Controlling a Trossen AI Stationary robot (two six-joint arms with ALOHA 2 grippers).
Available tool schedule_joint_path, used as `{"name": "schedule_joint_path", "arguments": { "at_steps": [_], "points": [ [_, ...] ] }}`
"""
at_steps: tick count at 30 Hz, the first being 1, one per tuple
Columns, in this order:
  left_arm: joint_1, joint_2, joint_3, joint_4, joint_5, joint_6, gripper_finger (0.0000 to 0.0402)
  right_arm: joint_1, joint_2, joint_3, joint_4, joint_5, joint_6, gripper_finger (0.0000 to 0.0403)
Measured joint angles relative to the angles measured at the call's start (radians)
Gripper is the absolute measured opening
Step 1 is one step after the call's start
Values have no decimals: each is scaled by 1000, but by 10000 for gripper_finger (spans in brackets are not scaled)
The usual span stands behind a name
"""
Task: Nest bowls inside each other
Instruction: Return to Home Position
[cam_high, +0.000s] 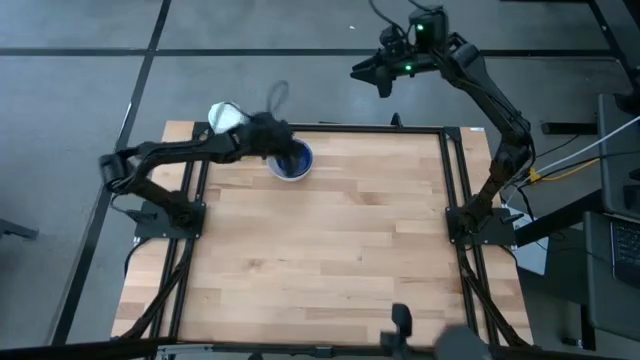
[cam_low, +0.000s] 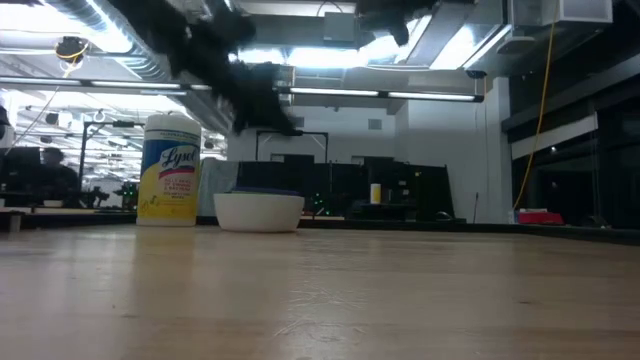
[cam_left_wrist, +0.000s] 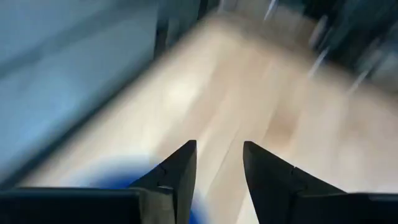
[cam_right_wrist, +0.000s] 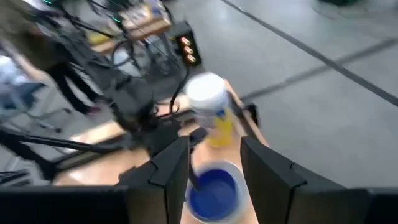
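A stack of bowls (cam_high: 291, 162) stands on its base near the table's far edge, left of the middle. Its outer bowl is white (cam_low: 259, 213), and a dark blue bowl (cam_right_wrist: 213, 190) sits inside it. My left gripper (cam_left_wrist: 219, 155) is moving fast, well above the stack (cam_low: 268, 118), open and with nothing between its fingers. My right gripper (cam_high: 362, 72) is raised high beyond the table's far edge. It is open and empty (cam_right_wrist: 214, 152), and it looks down on the stack.
A yellow-labelled jar with a white lid (cam_high: 226, 117) (cam_low: 170, 170) stands at the far left corner, close beside the stack. The wooden table top (cam_high: 330, 250) stretches bare toward the near edge. Black frame rails (cam_high: 455, 180) run along the table's sides.
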Motion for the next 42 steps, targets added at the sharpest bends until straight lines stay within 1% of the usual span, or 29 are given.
{"name": "schedule_joint_path", "arguments": {
  "at_steps": [4, 6, 9, 11, 13, 15, 17, 18, 20, 21, 22, 25, 26, 27, 28, 30, 31, 32, 33, 35, 37, 38, 39, 40, 41, 42],
  "points": [
    [-4, -175, 35, 139, 5, -114, 127, 11, -81, 0, 1, -98, 27, 141],
    [-5, -276, 43, 187, -15, -132, 127, 10, -135, 0, -2, -139, 41, 137],
    [-6, -424, 44, 159, -48, -146, 127, 23, -227, 1, -61, -136, 22, 128],
    [-9, -524, 41, 101, -73, -175, 127, 41, -292, 1, -144, -65, -22, 122],
    [-20, -622, 43, 60, -93, -194, 127, 59, -356, 1, -258, 30, -86, 117],
    [-34, -716, 43, -15, -107, -195, 127, 73, -415, 1, -399, 139, -139, 111],
    [-46, -797, 42, -92, -109, -173, 127, 83, -470, 1, -516, 246, -142, 106],
    [-51, -835, 42, -132, -110, -164, 127, 88, -492, 1, -567, 283, -131, 103],
    [-59, -903, 42, -207, -111, -155, 127, 96, -538, -16, -617, 321, -126, 99],
    [-62, -931, 43, -242, -110, -155, 127, 102, -564, -40, -615, 311, -127, 97],
    [-66, -957, 43, -279, -110, -160, 127, 107, -593, -73, -589, 272, -130, 95],
    [-72, -1013, 41, -359, -110, -155, 127, 115, -691, -197, -396, 79, -151, 89],
    [-72, -1028, 40, -364, -116, -177, 127, 117, -729, -243, -329, 27, -157, 88],
    [-72, -1042, 40, -357, -131, -233, 127, 116, -771, -288, -270, 0, -144, 86],
    [-72, -1057, 41, -351, -153, -305, 127, 116, -811, -329, -227, -4, -107, 85],
    [-72, -1092, 41, -355, -209, -456, 127, 116, -887, -405, -188, 30, 19, 81],
    [-72, -1112, 41, -359, -219, -510, 127, 116, -919, -441, -184, 49, 106, 79],
    [-72, -1133, 41, -368, -222, -526, 127, 116, -948, -477, -185, 56, 200, 77],
    [-72, -1152, 41, -369, -219, -506, 127, 116, -977, -516, -187, 60, 283, 75],
    [-72, -1189, 41, -390, -174, -376, 127, 117, -1023, -595, -174, 62, 410, 71],
    [-72, -1214, 45, -423, -91, -218, 127, 118, -1046, -671, -133, 42, 472, 69],
    [-75, -1231, 48, -450, -64, -177, 127, 118, -1045, -700, -116, 32, 483, 68],
    [-78, -1243, 56, -474, -92, -156, 128, 121, -1042, -729, -92, 31, 483, 68],
    [-78, -1253, 73, -497, -168, -184, 131, 125, -1036, -753, -54, 13, 478, 68],
    [-75, -1260, 89, -535, -218, -199, 135, 132, -1031, -774, -1, -27, 463, 68],
    [-76, -1264, 99, -579, -208, -195, 139, 140, -1029, -791, 53, -82, 444, 68]
  ]
}}
